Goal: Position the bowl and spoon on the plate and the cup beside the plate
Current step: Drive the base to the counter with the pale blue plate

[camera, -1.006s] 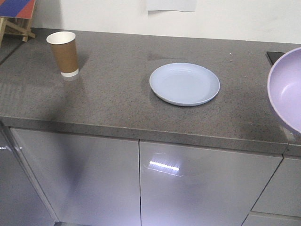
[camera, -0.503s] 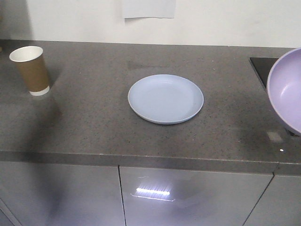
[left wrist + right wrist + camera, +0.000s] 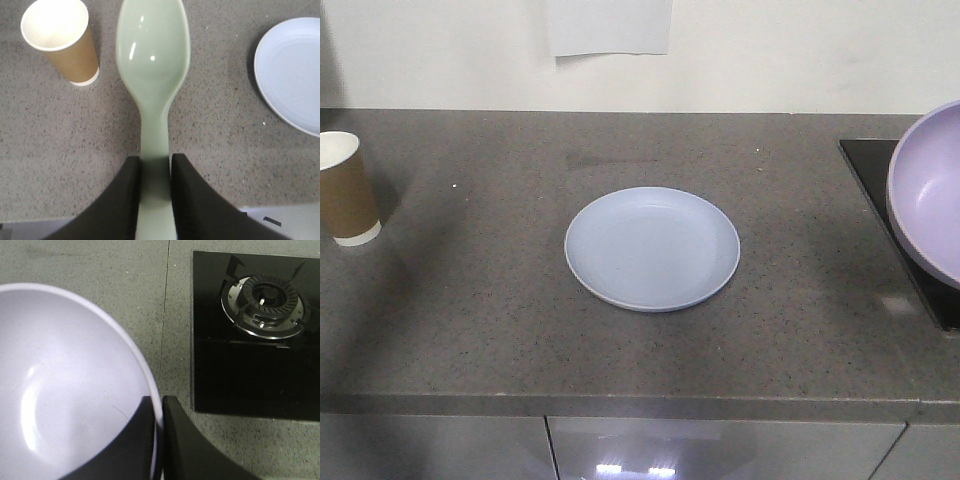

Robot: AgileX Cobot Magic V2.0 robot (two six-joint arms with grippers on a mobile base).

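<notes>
Left of the round pale blue plate (image 3: 652, 248) stands the brown paper cup (image 3: 344, 190); left claw (image 3: 154, 164) grips the mint-green plastic spoon (image 3: 152, 65), right claw (image 3: 159, 406) clamps the lavender plastic bowl (image 3: 928, 195) right of the plate

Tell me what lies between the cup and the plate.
Bare counter, in the front view, from cup to plate. The left wrist view shows only the spoon held in the left gripper across that gap.

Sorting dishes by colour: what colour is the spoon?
The spoon is pale mint green, clearest in the left wrist view.
</notes>
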